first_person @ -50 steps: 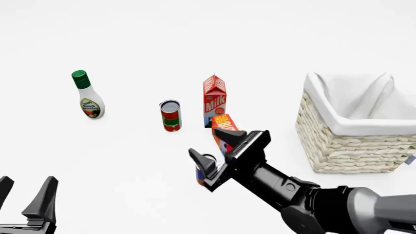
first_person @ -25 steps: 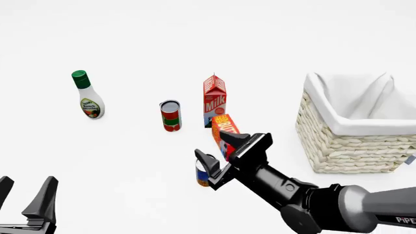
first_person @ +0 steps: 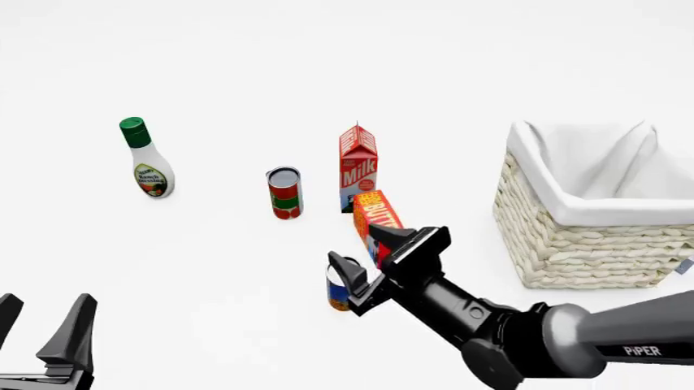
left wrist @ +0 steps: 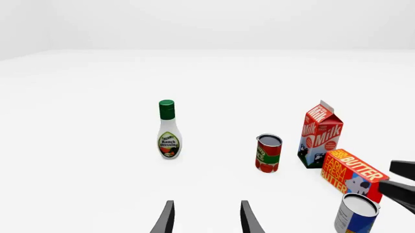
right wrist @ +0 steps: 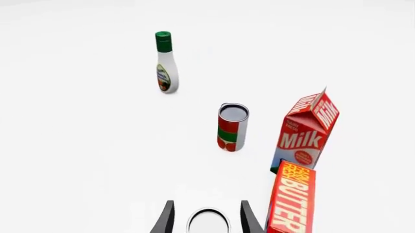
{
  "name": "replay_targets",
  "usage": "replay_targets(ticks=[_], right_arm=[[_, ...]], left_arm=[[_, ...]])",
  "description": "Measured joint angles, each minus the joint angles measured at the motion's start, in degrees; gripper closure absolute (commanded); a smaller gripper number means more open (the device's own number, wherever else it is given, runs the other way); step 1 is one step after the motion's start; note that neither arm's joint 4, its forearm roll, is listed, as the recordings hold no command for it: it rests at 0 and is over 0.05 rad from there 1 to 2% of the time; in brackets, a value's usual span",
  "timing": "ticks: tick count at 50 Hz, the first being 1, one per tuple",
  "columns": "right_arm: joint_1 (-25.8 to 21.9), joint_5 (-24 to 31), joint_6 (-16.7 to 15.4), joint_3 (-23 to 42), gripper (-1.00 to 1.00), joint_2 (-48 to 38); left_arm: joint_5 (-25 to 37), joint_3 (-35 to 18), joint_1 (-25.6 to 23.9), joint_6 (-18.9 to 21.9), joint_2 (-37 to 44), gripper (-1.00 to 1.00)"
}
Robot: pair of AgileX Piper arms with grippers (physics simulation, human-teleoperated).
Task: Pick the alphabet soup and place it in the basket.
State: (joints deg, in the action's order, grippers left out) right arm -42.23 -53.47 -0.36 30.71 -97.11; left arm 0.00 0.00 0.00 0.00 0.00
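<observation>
The alphabet soup, a small can with a blue and orange label and a silvery top, stands on the table in front of the butter box. My right gripper is open and lowered over it, one finger on each side. In the right wrist view the can's top sits between the fingers with a small gap on both sides. The can also shows in the left wrist view. The wicker basket with white lining stands at the right. My left gripper is open and empty at the near left.
A butter box stands right behind the soup, close to my right finger. A milk carton, a red-and-green can and a ranch dressing bottle stand farther back.
My right gripper has moved down and slightly right, so its open fingers now sit lower around the soup can. The left arm has not moved.
</observation>
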Motion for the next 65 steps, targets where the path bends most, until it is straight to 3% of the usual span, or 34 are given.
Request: replay_targets(ticks=[65], right_arm=[[0.84, -3.69, 2.89, 3.33, -1.0, -10.24]], left_arm=[[0.0, 0.0, 0.0, 0.0, 0.0, -1.0]])
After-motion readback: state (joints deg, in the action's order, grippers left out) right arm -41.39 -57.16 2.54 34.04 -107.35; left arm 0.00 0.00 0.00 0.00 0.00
